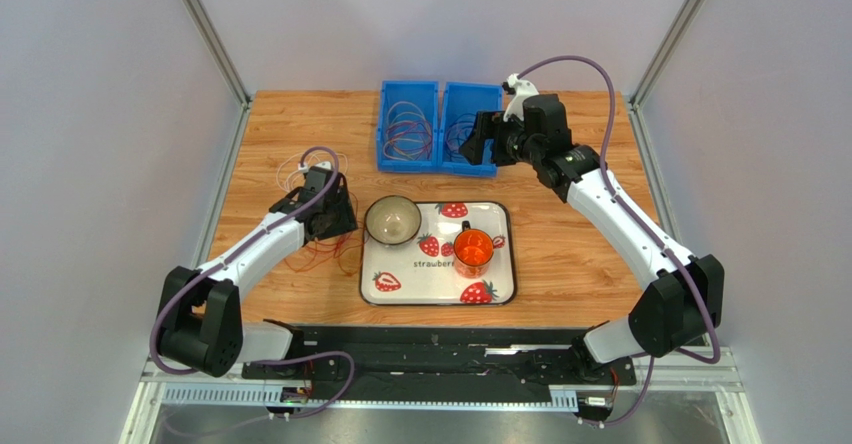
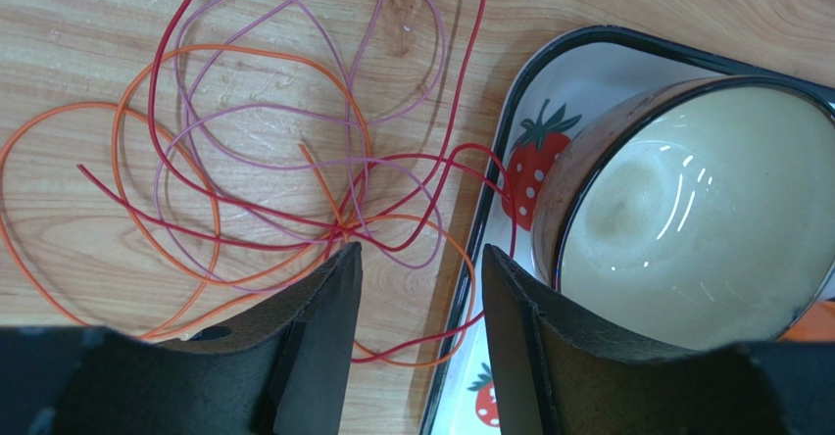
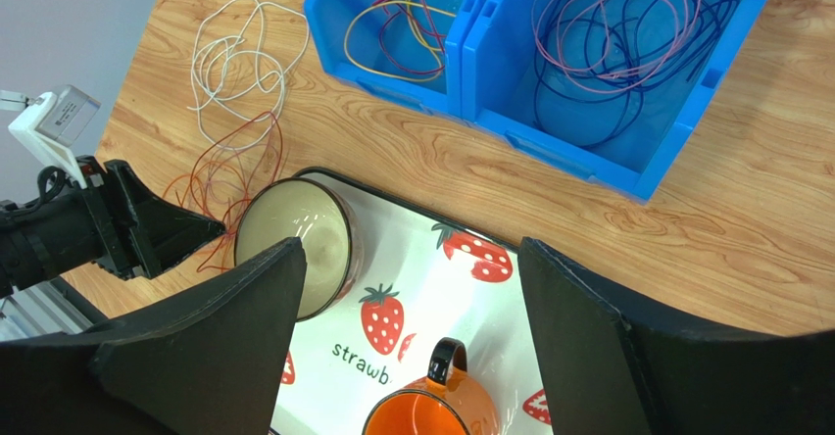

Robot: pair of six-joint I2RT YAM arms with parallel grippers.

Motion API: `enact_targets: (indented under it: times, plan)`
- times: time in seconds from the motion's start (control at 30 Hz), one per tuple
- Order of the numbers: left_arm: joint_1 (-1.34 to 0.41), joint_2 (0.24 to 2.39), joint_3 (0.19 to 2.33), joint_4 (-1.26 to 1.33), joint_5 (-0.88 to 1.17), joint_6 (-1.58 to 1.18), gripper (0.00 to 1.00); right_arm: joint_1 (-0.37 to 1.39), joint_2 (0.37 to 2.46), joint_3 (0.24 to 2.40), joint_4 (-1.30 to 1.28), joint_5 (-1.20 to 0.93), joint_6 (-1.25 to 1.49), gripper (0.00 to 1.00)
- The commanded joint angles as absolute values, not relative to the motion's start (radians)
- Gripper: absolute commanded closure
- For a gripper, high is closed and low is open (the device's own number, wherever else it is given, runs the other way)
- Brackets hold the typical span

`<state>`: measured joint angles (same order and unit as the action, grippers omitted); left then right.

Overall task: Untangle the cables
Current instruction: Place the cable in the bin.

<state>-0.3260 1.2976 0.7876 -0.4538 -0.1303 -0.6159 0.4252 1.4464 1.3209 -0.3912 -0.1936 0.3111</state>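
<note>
A tangle of red, orange and pink cables lies on the wooden table beside the tray's left edge, also seen as cables in the top view. A white cable lies in loops beyond them. My left gripper hangs low over the tangle's near edge. Its jaws stand apart, and a red and an orange strand cross the gap between them. My right gripper hovers high, open and empty; in the top view this right gripper sits by the blue bins.
Two blue bins at the back hold more coiled cables. A strawberry tray carries a cream bowl and an orange mug. The bowl is close to my left gripper's right finger.
</note>
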Motion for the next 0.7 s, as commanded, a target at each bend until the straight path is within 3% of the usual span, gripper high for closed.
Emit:
enact_targets:
  times: [0.0, 0.43, 0.63, 0.67]
  plan:
    - [-0.339, 1.327, 0.793, -0.391, -0.161, -0.621, 0.44, 0.426, 1.401, 1.315, -0.348, -0.206, 0.319, 0.16]
    - [-0.357, 1.382, 0.792, -0.380, -0.179, -0.635, 0.58, 0.428, 1.408, 1.310, -0.337, -0.227, 0.331, 0.16]
    - [-0.359, 1.399, 0.788, -0.382, -0.181, -0.638, 0.71, 0.428, 1.407, 1.310, -0.341, -0.213, 0.322, 0.16]
    - [-0.359, 1.401, 0.788, -0.382, -0.181, -0.638, 0.77, 0.426, 1.405, 1.313, -0.344, -0.210, 0.321, 0.16]
